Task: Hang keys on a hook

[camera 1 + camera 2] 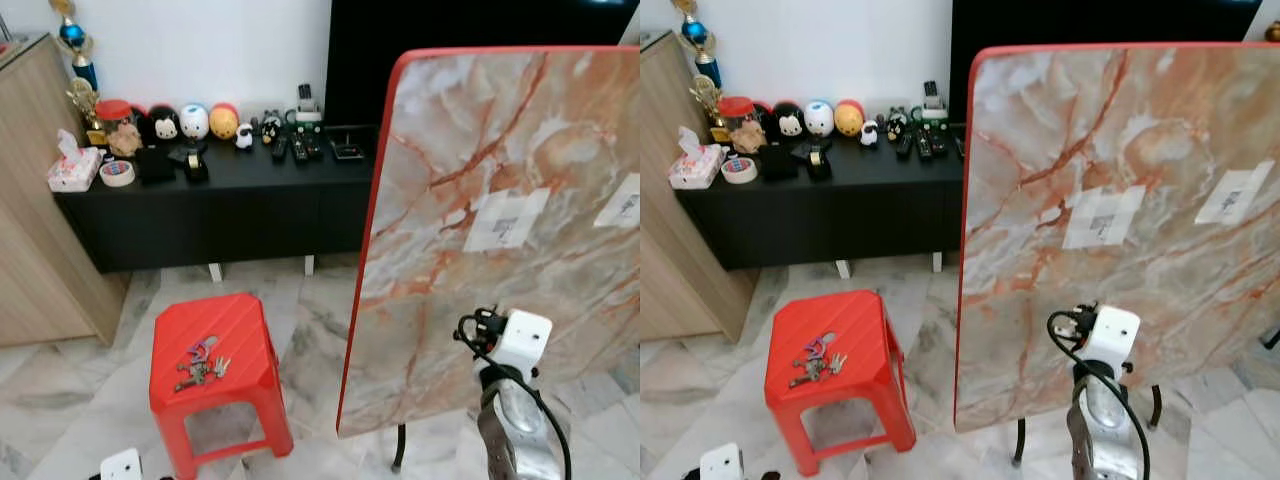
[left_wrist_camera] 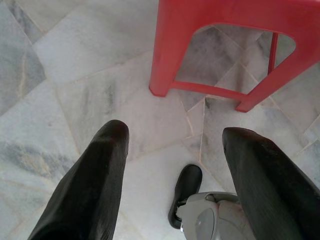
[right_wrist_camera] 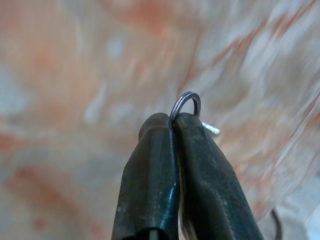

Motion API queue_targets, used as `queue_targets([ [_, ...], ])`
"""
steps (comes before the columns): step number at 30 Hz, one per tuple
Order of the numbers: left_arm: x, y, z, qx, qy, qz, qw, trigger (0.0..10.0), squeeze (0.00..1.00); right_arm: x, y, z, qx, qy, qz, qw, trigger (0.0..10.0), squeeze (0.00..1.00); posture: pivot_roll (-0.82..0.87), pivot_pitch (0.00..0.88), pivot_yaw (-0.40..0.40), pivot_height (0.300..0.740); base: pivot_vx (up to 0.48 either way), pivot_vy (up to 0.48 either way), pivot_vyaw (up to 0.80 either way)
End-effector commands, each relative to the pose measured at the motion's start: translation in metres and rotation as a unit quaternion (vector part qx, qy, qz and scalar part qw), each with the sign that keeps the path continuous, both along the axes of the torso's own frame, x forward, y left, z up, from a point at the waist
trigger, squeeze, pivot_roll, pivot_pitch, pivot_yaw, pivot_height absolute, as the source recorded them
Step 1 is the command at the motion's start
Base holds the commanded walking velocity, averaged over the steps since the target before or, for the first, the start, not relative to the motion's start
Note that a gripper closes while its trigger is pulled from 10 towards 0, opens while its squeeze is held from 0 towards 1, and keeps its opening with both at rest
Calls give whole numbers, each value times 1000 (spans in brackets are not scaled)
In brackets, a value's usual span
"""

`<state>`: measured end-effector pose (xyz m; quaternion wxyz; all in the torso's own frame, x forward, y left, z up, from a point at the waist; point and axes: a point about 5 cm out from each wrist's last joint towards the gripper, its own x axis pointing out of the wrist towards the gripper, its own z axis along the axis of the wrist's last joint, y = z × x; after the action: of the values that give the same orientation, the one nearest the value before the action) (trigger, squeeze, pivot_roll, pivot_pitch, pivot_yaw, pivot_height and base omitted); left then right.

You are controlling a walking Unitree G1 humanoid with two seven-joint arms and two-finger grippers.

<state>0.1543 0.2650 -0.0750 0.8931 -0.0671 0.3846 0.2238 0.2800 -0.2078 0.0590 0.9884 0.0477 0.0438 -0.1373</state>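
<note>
— Where are the keys [image 1: 201, 362]?

— Lying in a bunch on top of the red stool [image 1: 216, 330], low on my left. My left tool [image 2: 172, 185] hangs near the floor beside the stool's legs, fingers spread and empty.

— And your right?

— My right tool [image 3: 176, 120] is clenched on a small screw hook [image 3: 186, 105], its ring poking out past the fingertips, its threaded end pointing toward the tilted marble tabletop [image 1: 520, 180].

— How would you do this well?

— I think the hook must be fixed first. I'd keep the pinch firm, press the thread square to the surface, and only afterwards fetch the keys by their ring.
</note>
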Motion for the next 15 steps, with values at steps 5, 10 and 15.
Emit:
queue_targets([
  [5,1,-3,-1,1,1,1,1000,10000,0,17,-2,41,-50,-77,-12,996,10000,0,45,0,-56,740,0,0,0],
  [10,3,-3,0,2,-2,1,1000,10000,0,21,-1,50,-65,-91,-12,994,10000,0,45,0,-56,740,0,0,0],
  [15,3,-4,0,3,-3,3,1000,10000,0,24,1,55,-88,-96,1,991,10000,0,46,0,-58,740,0,0,0],
])
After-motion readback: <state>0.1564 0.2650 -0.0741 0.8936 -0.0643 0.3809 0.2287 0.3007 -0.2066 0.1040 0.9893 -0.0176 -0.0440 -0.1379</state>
